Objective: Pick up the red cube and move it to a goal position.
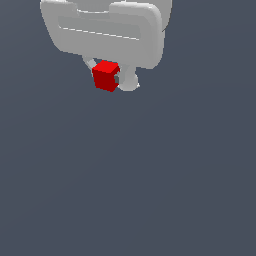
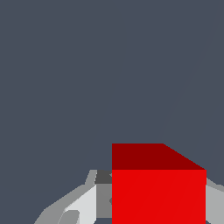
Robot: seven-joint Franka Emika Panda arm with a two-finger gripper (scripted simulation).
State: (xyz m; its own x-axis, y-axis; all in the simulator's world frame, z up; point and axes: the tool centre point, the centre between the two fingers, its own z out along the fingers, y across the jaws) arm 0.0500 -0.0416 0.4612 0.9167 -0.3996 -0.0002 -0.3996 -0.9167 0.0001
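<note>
While the fingers [image 1: 113, 76] clamp the red cube [image 1: 105, 75] at upper centre of the exterior view, keep squeeze steady and carry smoothly so it cannot slip before reaching goal.

We read the red cube [image 1: 105, 75] as smooth and matt: flat saturated red faces, darker on the shaded sides, without grain or highlights. In the wrist view the red cube [image 2: 158, 192] at lower right looks the same, one bright face and one dull maroon face, hard edges. The gripper [image 1: 111, 79] body at upper centre of the exterior view looks like smooth white plastic, soft satin shading, rounded corners, one thin pale line along its front. The fingers [image 2: 83, 205] at lower left of the wrist view are matt light grey with darker grey pads. The background surface [image 1: 150, 190] is uniform matt slate grey and untextured; we cannot tell its material.
</note>
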